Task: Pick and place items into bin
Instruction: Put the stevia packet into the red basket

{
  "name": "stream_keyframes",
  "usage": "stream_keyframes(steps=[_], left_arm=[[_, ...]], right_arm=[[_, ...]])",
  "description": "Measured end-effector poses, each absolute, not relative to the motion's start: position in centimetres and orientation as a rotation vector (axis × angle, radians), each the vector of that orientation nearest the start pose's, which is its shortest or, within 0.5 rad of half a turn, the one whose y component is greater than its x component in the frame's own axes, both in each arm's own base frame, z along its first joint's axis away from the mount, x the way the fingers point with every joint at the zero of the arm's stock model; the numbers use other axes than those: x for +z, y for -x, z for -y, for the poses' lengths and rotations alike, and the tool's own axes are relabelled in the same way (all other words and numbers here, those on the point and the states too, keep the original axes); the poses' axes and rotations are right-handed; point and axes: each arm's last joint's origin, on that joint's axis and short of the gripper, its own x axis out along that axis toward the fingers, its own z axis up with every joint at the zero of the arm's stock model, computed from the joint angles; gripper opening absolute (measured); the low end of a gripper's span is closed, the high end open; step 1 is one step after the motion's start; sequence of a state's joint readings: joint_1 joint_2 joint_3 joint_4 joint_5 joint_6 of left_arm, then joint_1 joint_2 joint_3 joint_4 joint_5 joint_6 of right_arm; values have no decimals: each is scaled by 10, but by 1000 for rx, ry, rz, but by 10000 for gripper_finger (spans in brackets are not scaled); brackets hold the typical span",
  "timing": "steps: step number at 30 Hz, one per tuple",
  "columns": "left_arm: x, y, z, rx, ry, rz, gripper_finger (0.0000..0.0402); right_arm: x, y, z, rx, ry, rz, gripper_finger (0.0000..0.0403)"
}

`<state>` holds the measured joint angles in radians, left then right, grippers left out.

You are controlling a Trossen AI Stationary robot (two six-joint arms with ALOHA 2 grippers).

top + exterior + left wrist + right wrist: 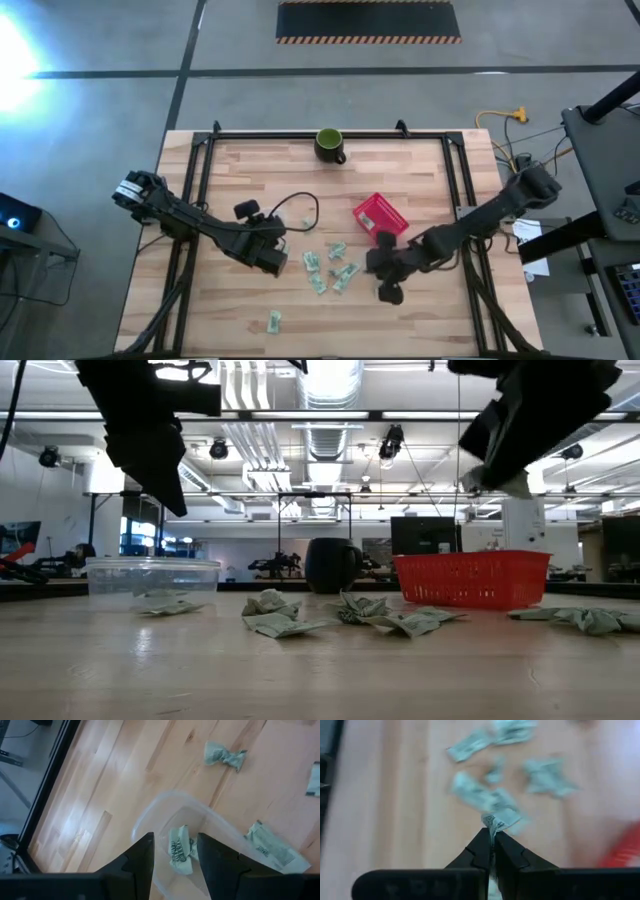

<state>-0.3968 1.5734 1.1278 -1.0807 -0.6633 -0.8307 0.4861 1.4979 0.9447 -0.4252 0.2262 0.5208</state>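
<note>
Several pale green-and-white packets (330,265) lie flat on the wooden table, between the two grippers; they also show in the low view as packets (275,615). My left gripper (175,837) is open and hangs above a clear plastic bin (150,815), where one packet (180,852) lies on the bottom. In the high view this left gripper (272,258) is left of the pile. My right gripper (492,832) is shut on a packet, right of the pile (388,290) and high above the table (500,480). My right gripper pinches one packet between its two fingertips, by an end (495,824) that sticks out crinkled just past the tips. The packet is lifted clear of the table. The rest of it is hidden behind the fingers.
A red mesh basket (380,215) stands right of centre, close to my right arm. A dark green mug (330,145) sits at the far edge. One stray packet (273,320) lies near the near edge. A black cable (300,205) loops behind my left gripper.
</note>
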Motion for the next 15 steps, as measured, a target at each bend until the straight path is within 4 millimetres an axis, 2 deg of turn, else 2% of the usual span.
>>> stream_keyframes(steps=[9, 15], left_arm=[[226, -262, 90, 692, -31, -1050, 132], [227, -265, 91, 685, -11, -1026, 132]], right_arm=[[245, -232, -100, -317, 25, -834, 9], [252, -226, -83, -397, 44, -845, 9]])
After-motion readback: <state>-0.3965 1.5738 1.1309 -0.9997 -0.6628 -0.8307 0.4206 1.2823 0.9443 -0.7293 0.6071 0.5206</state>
